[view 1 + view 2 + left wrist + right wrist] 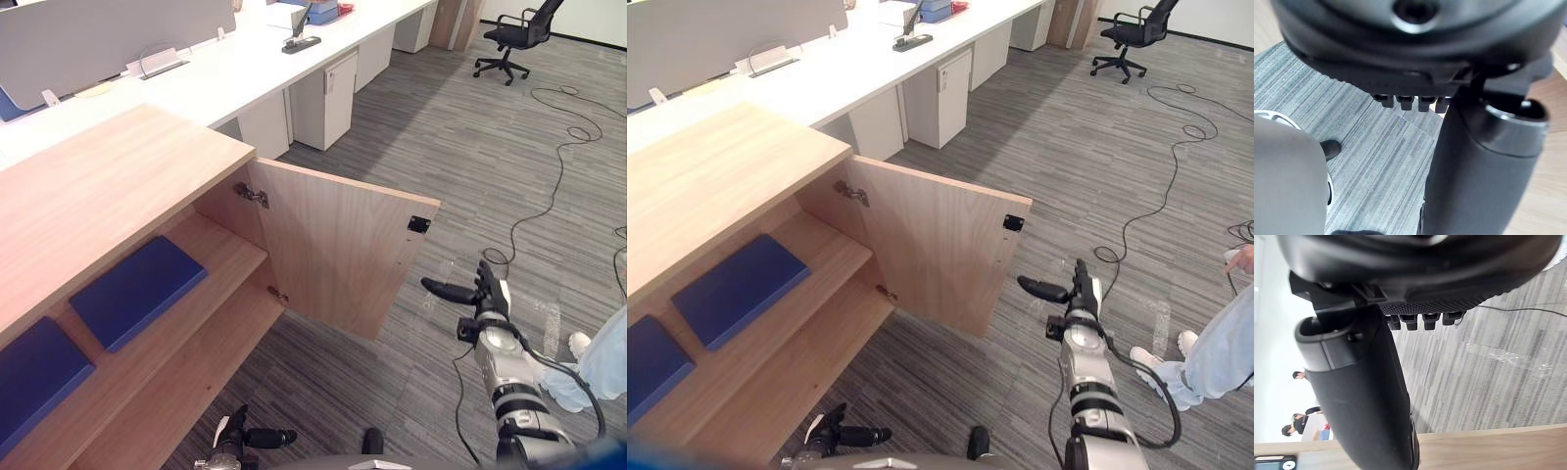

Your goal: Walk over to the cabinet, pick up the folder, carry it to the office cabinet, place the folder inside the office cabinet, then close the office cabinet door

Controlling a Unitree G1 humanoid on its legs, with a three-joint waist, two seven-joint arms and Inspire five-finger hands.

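The office cabinet takes the whole left side of the frame, and its door stands wide open, swung out toward the middle. On the shelf inside, at centre left, a blue folder lies flat. A second blue folder lies beside it at the lower left edge. Which of the two is the one carried over, I can't say.

So the walking, the pick-up, the carry and the placing all look done. Only the door is left, by my reading.

Over to the right hand, lower right of the frame, just off the door's free edge and not touching it. Its fingers are straight and together, thumb stuck out sideways, holding nothing. It looks well placed to push that door shut.

The left hand hangs low at the bottom edge, left of centre, fingers relaxed and empty.
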